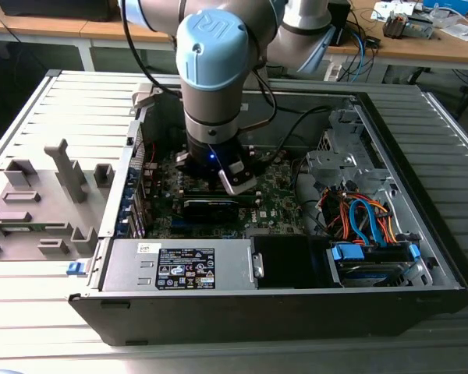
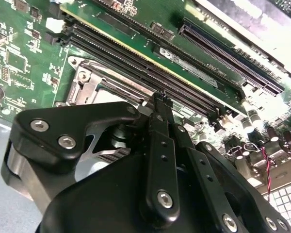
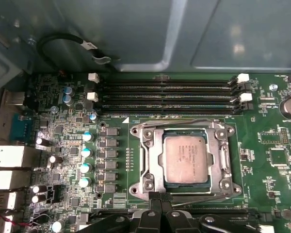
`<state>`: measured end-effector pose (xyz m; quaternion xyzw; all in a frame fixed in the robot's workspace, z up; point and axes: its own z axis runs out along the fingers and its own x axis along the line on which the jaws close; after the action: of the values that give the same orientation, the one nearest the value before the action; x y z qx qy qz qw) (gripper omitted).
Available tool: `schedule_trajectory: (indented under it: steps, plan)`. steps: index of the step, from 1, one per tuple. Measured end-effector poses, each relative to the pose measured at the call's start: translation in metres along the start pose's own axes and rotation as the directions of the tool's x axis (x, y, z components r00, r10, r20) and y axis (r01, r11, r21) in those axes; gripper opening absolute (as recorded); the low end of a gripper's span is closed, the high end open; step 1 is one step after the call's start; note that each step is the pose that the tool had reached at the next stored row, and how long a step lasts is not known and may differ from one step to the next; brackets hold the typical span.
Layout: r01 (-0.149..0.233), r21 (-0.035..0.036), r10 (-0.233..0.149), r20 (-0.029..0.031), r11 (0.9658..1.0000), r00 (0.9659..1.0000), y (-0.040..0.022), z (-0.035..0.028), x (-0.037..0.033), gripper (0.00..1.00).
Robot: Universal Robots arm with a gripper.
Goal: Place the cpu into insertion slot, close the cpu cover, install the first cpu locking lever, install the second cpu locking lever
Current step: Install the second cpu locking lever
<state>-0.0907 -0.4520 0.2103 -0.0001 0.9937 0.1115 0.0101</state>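
At the exterior view's 9 o'clock we see a grey fixture tray (image 1: 39,204) with upright blocks, lying just beside the open case (image 1: 421,234). Inside the case, toward 7 o'clock, a silver power supply (image 1: 179,266) sits along the near wall. The arm (image 1: 210,70) comes down from 12 o'clock into the middle of the case, and its gripper (image 1: 218,175) hangs low over the green board (image 1: 285,204). Further on, near 4 o'clock, orange and blue cables (image 1: 365,218) loop above a drive (image 1: 374,262).

In the first wrist view the cpu (image 3: 185,159) lies flat in the slot (image 3: 161,167), silvery top up. The cover (image 3: 224,160) is folded down around it, framing it on all sides. One wire lever (image 3: 184,120) runs along the cover's edge nearest the memory slots (image 3: 169,94); a second lever (image 3: 199,197) runs along the opposite edge — the edge at the gripper (image 3: 157,198).

In the second wrist view the gripper's (image 2: 160,99) fingers (image 2: 161,145) are clenched, tips meeting just over the cover's edge — the thin lever is not pinched between them.
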Motion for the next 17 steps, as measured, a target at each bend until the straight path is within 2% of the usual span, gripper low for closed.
schedule_trajectory:
  steps: [4, 6, 7, 14, 17]
  plan:
    - [0.004, -0.0069, -0.004, -0.0010, 1.0000, 1.0000, -0.0008, 0.0010, 0.0027, 0.11]
    - [0.007, -0.0157, -0.007, -0.0017, 0.9998, 1.0000, -0.0016, 0.0019, 0.0063, 0.11]
    - [0.008, -0.0171, -0.008, -0.0019, 0.9998, 1.0000, -0.0019, 0.0021, 0.0079, 0.11]
    - [0.014, -0.0201, -0.014, -0.0031, 0.9997, 0.9999, -0.0029, 0.0039, 0.0140, 0.11]
    - [0.018, -0.0237, -0.018, -0.0039, 0.9996, 0.9998, -0.0031, 0.0048, 0.0171, 0.11]
